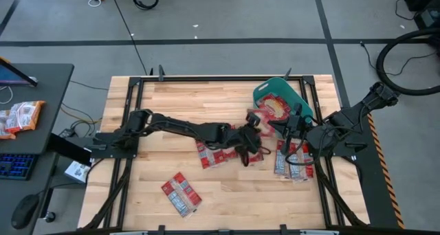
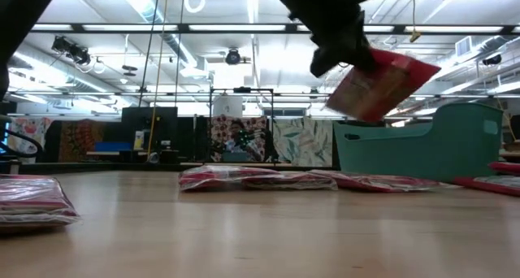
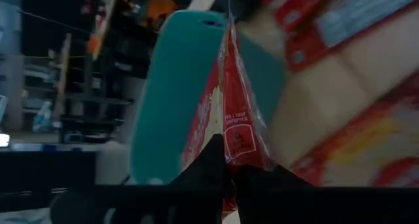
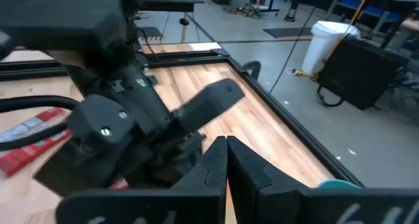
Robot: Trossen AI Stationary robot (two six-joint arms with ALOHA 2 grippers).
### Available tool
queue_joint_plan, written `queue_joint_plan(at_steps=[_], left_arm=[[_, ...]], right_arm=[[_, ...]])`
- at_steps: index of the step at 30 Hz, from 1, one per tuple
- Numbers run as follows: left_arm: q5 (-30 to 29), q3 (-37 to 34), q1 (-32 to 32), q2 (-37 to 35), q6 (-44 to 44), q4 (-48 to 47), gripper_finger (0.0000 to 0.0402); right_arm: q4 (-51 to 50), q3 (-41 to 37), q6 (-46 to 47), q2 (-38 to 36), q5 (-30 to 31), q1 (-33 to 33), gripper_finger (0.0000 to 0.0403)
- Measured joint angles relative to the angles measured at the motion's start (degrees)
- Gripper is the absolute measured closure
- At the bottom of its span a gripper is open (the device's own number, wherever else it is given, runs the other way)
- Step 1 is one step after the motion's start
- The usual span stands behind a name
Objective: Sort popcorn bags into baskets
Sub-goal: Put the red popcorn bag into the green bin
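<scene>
My left gripper (image 1: 252, 119) reaches across the table to just left of the teal basket (image 1: 265, 91) and is shut on a red popcorn bag (image 2: 382, 83), which the low view shows well above the wood. One bag (image 1: 276, 108) lies inside the basket. More bags lie flat on the table: one near the front (image 1: 180, 194), some in the middle (image 1: 210, 154) and a pile on the right (image 1: 292, 159). My right gripper (image 4: 226, 149) is shut and empty, hovering by the right pile, next to the basket. My left gripper pinches the popcorn bag by one edge (image 3: 230, 160) between its two fingers. The bag is lifted clear of the table and sticks out past the fingertips (image 3: 216, 162), tilted, toward the basket (image 3: 163, 86).
Table frame rails run along the left and right edges (image 1: 134, 111). A side desk on the left holds paler orange-and-white packets (image 1: 20, 117). My two arms are close together near the basket. Bare wood lies at the far left (image 1: 179, 97) and near right (image 1: 254, 200).
</scene>
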Motion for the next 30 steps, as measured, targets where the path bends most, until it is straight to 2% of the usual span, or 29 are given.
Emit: queue_joint_plan(at_steps=[5, 12, 16, 19, 23, 27, 30], left_arm=[[3.90, 0.04, 3.67, 1.24, 3.51, 11.13, 0.0383], [14.69, -0.02, 8.68, 8.15, 3.76, 25.48, 0.0381], [16.05, 0.02, 10.44, 12.69, 3.05, 33.30, 0.0375], [14.96, -0.02, 11.02, 14.39, 0.46, 33.87, 0.0346], [14.56, 0.02, 10.98, 14.51, -6.94, 34.24, 0.0281], [20.08, -0.02, 10.26, 12.75, -13.00, 32.08, 0.0223], [24.92, 0.09, 9.09, 9.64, -15.00, 27.23, 0.0201]], right_arm=[[2.21, 0.00, -2.30, 0.00, 0.76, 0.01, 0.0391], [4.77, 0.04, -5.60, -0.17, 1.36, 0.02, 0.0391], [5.27, 0.04, -6.23, -0.22, 1.39, 0.02, 0.0391], [5.36, 0.04, -6.53, -0.22, 1.38, 0.02, 0.0391], [5.38, 0.04, -6.53, -0.22, 1.37, 0.00, 0.0391], [5.37, 0.04, -6.37, -0.22, 1.36, 0.01, 0.0391], [5.34, 0.04, -6.32, -0.22, 1.00, 0.02, 0.0391]])
